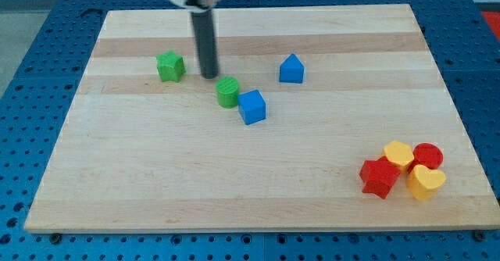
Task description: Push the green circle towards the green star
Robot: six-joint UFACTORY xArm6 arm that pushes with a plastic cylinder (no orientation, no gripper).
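The green circle (227, 92) sits on the wooden board (234, 175), left of the view's centre. The green star (170, 66) lies to its upper left, a short gap away. My tip (209, 76) is the lower end of a dark rod coming down from the view's top. It stands between the two green blocks, just up and left of the green circle and right of the green star. It seems close to the circle but I cannot tell if it touches.
A blue cube (252, 106) rests against the green circle's right side. A blue house-shaped block (291, 69) lies further right. At the view's bottom right cluster a red star (379, 177), a yellow hexagon (399, 155), a red circle (428, 155) and a yellow heart (426, 182).
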